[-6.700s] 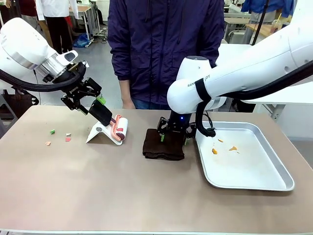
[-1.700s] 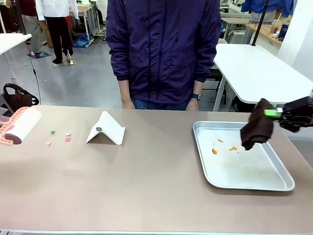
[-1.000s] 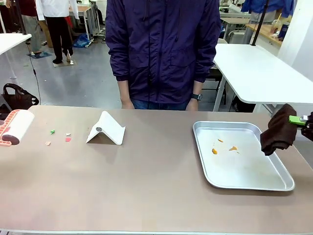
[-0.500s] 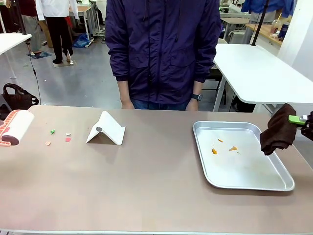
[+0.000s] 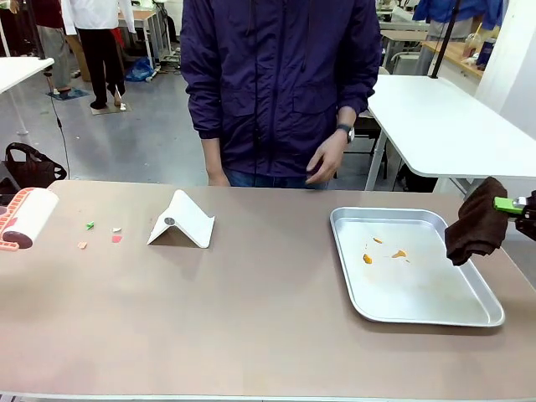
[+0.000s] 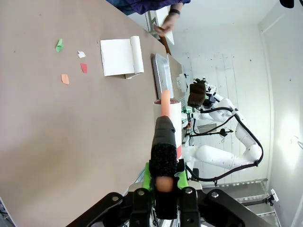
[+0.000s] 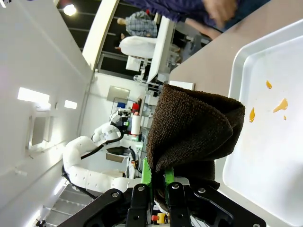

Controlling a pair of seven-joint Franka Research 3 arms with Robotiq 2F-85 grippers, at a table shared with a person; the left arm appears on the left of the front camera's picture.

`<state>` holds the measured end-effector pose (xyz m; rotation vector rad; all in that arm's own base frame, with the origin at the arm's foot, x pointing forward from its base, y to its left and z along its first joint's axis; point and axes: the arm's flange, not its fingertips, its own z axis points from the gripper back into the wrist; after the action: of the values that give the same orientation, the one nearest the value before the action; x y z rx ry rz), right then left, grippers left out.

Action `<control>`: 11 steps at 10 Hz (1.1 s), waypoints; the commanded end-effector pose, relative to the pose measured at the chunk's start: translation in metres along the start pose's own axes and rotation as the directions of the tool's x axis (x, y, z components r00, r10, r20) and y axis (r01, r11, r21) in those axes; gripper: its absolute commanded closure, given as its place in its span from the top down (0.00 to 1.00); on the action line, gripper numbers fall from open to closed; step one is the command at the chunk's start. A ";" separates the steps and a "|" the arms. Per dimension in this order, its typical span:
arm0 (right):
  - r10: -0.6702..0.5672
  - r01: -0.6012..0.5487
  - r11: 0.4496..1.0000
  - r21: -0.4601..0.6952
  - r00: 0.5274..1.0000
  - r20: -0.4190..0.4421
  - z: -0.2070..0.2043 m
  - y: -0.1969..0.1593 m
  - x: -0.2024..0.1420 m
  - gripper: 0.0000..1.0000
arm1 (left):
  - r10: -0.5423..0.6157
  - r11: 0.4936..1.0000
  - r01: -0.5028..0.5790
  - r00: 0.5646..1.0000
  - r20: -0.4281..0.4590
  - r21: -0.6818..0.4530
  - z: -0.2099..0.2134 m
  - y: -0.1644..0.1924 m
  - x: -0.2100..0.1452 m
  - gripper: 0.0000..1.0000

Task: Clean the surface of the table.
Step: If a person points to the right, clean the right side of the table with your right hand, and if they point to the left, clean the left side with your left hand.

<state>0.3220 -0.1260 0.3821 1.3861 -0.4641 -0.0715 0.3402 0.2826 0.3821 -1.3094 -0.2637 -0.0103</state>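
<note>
Two grips: the right pincer (image 5: pixel 523 208), level and pointing at the metal tray (image 5: pixel 429 289) from beyond its right rim, is clenched on a dark brown cloth (image 5: pixel 476 224) hanging over that rim, above the counter (image 5: pixel 251 318). The left pincer (image 6: pixel 164 178), far left of the tray, clamps a lint roller (image 5: pixel 27 217) by its handle, tilted over the counter's end.

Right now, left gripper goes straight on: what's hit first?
The left gripper, shut on the roller, points across the table. The stand sits off-line; probably the tray first, depth unclear.
</note>
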 end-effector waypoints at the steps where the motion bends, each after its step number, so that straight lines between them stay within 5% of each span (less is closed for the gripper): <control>1: -0.020 0.020 1.000 -0.005 1.000 0.011 -0.001 0.008 0.003 0.00 | -0.007 1.000 0.007 1.000 -0.009 -0.001 0.000 -0.005 -0.002 0.00; 9: -0.020 0.020 1.000 -0.005 1.000 0.011 -0.001 0.008 0.003 0.00 | -0.007 1.000 0.007 1.000 -0.009 -0.001 0.000 -0.005 -0.002 0.00; 10: 0.000 0.000 1.000 0.000 1.000 0.000 0.000 0.000 0.000 0.12 | -0.007 1.000 0.007 1.000 -0.009 -0.001 0.000 -0.005 -0.002 0.00; 11: 0.019 -0.023 0.995 -0.097 0.999 -0.043 -0.015 0.003 0.007 0.12 | -0.007 1.000 0.007 1.000 -0.009 -0.001 0.000 -0.005 -0.002 0.00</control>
<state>0.3248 -0.1233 0.3802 1.3593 -0.4572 -0.0685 0.3402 0.2827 0.3821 -1.3094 -0.2637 -0.0103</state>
